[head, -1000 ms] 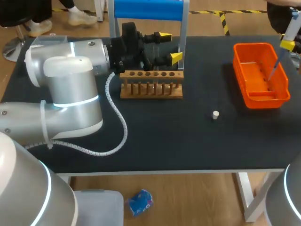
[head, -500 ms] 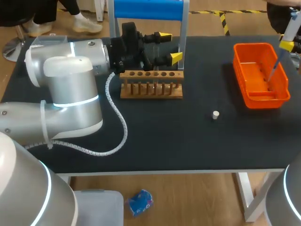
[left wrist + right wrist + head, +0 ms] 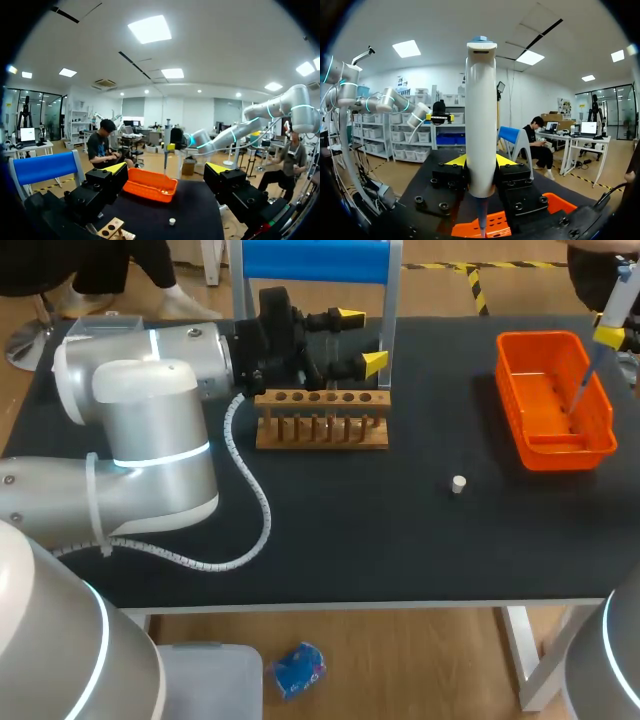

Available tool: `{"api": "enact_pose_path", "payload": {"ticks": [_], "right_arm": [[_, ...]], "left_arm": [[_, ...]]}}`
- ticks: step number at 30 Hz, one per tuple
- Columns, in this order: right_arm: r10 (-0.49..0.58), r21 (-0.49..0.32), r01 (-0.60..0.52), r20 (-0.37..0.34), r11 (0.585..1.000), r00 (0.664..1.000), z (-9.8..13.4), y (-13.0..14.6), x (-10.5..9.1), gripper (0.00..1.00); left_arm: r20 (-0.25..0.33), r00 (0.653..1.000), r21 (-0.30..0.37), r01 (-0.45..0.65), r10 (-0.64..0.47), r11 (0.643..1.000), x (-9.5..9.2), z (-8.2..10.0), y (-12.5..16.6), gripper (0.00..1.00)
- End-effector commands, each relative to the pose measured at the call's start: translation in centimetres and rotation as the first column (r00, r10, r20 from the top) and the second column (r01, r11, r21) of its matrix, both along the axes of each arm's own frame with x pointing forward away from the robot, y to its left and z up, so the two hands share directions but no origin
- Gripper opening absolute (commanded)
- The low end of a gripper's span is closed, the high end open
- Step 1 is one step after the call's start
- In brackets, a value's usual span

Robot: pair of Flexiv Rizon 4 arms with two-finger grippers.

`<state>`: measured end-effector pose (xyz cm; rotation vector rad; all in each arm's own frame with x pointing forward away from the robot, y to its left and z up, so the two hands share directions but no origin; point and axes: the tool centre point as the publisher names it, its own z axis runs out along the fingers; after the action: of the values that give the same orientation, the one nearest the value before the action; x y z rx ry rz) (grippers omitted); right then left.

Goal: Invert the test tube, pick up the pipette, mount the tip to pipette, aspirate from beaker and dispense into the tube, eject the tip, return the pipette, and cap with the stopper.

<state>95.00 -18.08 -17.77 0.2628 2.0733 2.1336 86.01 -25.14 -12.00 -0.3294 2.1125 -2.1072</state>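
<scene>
My right gripper (image 3: 481, 161) clamps the upright pipette (image 3: 481, 115), nose at six o'clock over the orange bin (image 3: 468, 229); left gripper (image 3: 166, 169) spread, empty.

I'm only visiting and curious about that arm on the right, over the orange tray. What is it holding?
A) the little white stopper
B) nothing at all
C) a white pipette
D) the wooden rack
C: the right fingers press on the white pipette from both sides, with its thin end over the orange tray. The stopper lies alone on the table.
</scene>
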Motion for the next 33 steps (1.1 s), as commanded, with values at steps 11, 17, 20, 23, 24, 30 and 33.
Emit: {"api": "enact_pose_path", "payload": {"ticks": [11,17,20,23,24,30,33], "right_arm": [[-0.002,-0.003,0.002,0.000,1.000,1.000,0.1,0.1,0.0,0.00],[-0.002,-0.003,0.002,0.000,1.000,1.000,0.1,0.1,0.0,0.00],[-0.002,-0.003,0.002,0.000,1.000,1.000,0.1,0.1,0.0,0.00],[-0.002,-0.003,0.002,0.000,1.000,1.000,0.1,0.1,0.0,0.00],[-0.002,-0.003,0.002,0.000,1.000,1.000,0.1,0.1,0.0,0.00],[-0.002,-0.003,0.002,0.000,1.000,1.000,0.1,0.1,0.0,0.00],[-0.002,-0.003,0.002,0.000,1.000,1.000,0.1,0.1,0.0,0.00]], "left_arm": [[0.011,0.999,0.005,-0.049,0.049,0.999,0.8,1.4,-0.7,1.00],[0.033,0.997,0.092,-0.066,0.063,0.994,3.1,3.2,-4.3,1.00],[0.044,0.997,0.145,-0.068,0.062,0.987,4.2,3.9,-6.6,1.00],[0.072,0.996,0.200,-0.075,0.062,0.977,5.2,4.9,-9.0,1.00],[0.076,0.995,0.212,-0.074,0.059,0.974,5.6,5.3,-9.9,1.00],[0.092,0.996,0.320,-0.050,0.021,0.946,7.4,7.0,-16.0,1.00],[0.088,0.996,0.334,-0.019,-0.011,0.942,7.7,7.6,-18.8,1.00]]}}
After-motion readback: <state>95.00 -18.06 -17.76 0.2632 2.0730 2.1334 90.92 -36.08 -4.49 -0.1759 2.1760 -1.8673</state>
